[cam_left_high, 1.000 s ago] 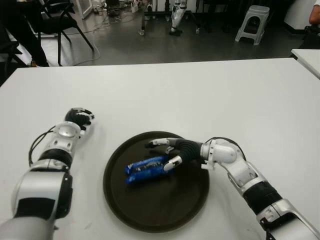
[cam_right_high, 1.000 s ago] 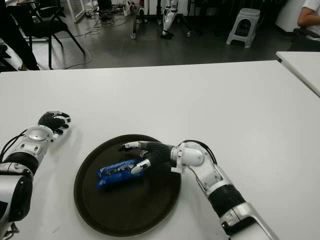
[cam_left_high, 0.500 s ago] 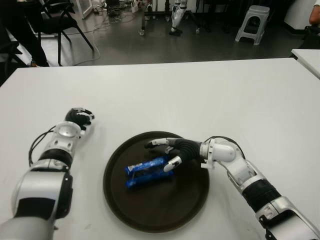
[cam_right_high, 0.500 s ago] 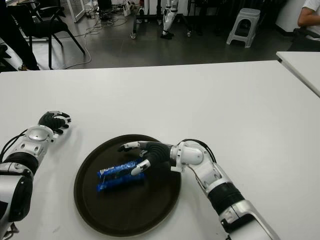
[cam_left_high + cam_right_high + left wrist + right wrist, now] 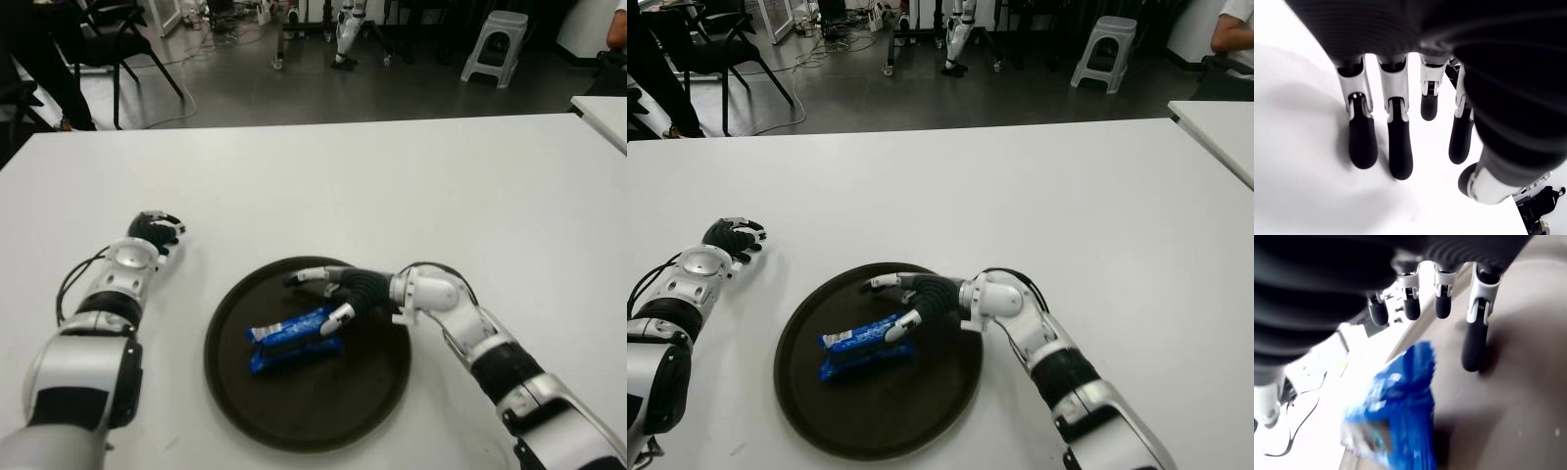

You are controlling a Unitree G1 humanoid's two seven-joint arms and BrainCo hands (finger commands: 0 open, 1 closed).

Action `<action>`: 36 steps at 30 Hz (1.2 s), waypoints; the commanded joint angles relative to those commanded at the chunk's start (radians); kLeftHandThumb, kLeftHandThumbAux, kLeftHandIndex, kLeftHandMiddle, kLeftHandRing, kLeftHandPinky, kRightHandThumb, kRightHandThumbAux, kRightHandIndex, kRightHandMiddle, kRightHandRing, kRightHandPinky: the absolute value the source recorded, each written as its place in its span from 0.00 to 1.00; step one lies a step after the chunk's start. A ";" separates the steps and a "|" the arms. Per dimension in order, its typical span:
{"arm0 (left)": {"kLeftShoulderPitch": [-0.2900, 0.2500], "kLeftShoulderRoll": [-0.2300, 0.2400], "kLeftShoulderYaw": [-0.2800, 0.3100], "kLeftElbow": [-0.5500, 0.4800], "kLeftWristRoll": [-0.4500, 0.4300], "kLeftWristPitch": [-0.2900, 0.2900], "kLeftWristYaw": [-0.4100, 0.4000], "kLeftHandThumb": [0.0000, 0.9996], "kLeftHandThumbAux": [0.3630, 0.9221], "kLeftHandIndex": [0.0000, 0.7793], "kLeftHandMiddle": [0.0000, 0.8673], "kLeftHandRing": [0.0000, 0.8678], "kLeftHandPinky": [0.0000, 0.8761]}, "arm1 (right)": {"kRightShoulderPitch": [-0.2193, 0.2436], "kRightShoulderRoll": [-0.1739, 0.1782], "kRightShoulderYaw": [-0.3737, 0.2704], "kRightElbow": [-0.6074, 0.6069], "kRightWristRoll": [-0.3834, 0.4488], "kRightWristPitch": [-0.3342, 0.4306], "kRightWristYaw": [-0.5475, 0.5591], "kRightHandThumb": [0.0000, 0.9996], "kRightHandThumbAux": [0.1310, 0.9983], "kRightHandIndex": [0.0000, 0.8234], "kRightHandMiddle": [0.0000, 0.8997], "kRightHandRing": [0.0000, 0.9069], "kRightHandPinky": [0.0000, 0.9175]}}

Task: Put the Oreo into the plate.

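Note:
The Oreo pack [image 5: 294,338], a blue wrapper, is tipped up on its edge inside the dark round plate [image 5: 323,416] near the table's front. My right hand [image 5: 313,299] hovers over the pack's right end with fingers spread and open. Its thumb tip is beside the wrapper and nothing is clasped. In the right wrist view the pack [image 5: 1396,406] lies under the straight fingers [image 5: 1474,345], apart from them. My left hand [image 5: 152,233] shows left of the plate, and in its wrist view the fingers [image 5: 1398,147] hang relaxed over the white table.
The white table [image 5: 392,176] stretches wide behind and to the right of the plate. A second table's corner [image 5: 602,108] shows at far right. Chairs [image 5: 108,39] and a stool [image 5: 495,44] stand on the floor beyond the far edge.
The Oreo pack has shifted slightly toward the front of the plate and tilted further up. The right hand stays open over its right end. The left hand has not moved.

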 joint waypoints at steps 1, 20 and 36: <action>0.000 0.000 0.000 0.000 0.000 0.000 0.000 0.67 0.66 0.51 0.15 0.18 0.17 | -0.002 0.000 -0.001 0.003 0.000 -0.005 -0.001 0.00 0.43 0.00 0.00 0.00 0.00; -0.001 0.000 -0.003 -0.002 0.003 -0.003 0.000 0.67 0.66 0.51 0.13 0.17 0.16 | -0.025 0.048 -0.188 -0.010 0.268 -0.109 0.074 0.00 0.42 0.00 0.00 0.00 0.00; -0.003 0.000 -0.002 0.000 0.002 0.003 -0.005 0.67 0.66 0.51 0.14 0.17 0.16 | -0.009 0.066 -0.331 -0.031 0.284 -0.369 -0.065 0.00 0.51 0.00 0.00 0.00 0.00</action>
